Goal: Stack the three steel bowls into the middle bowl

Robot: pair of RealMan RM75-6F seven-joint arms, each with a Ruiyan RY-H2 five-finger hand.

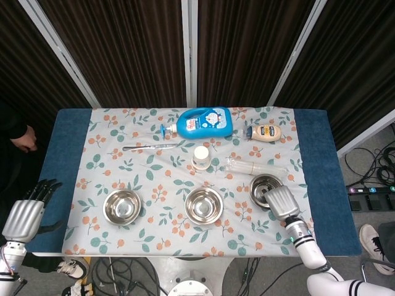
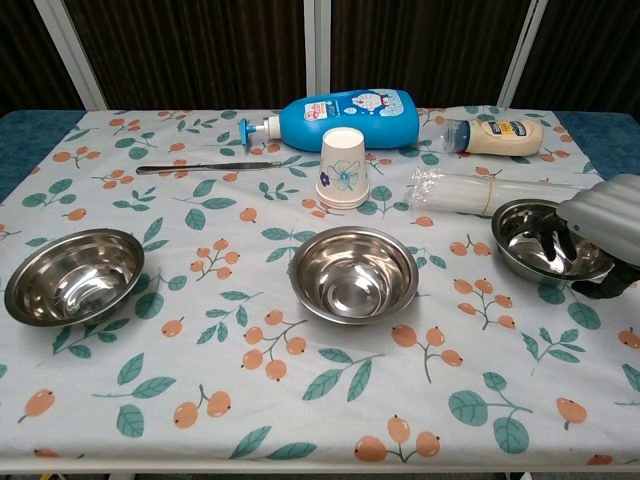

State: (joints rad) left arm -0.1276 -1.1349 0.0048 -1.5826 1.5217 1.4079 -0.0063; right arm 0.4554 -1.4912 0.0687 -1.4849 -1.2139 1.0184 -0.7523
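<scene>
Three steel bowls stand in a row on the floral cloth: the left bowl point(image 1: 121, 206) point(image 2: 73, 275), the middle bowl point(image 1: 203, 205) point(image 2: 353, 273) and the right bowl point(image 1: 263, 185) point(image 2: 535, 240). My right hand point(image 1: 281, 202) point(image 2: 605, 232) hangs over the right bowl's near right rim. Its fingers point(image 2: 556, 236) dip inside the bowl and the thumb sits outside the rim. The bowl still lies flat on the table. My left hand point(image 1: 24, 213) hovers beyond the table's left edge, fingers spread, holding nothing; the chest view does not show it.
Behind the bowls are an upside-down paper cup point(image 1: 200, 157) point(image 2: 343, 167), a blue bottle on its side point(image 1: 205, 122), a mayonnaise bottle point(image 1: 265, 132), a clear plastic sleeve point(image 1: 253, 165) just behind the right bowl, and a metal knife point(image 1: 151, 147). A person's arm point(image 1: 15, 132) shows at far left.
</scene>
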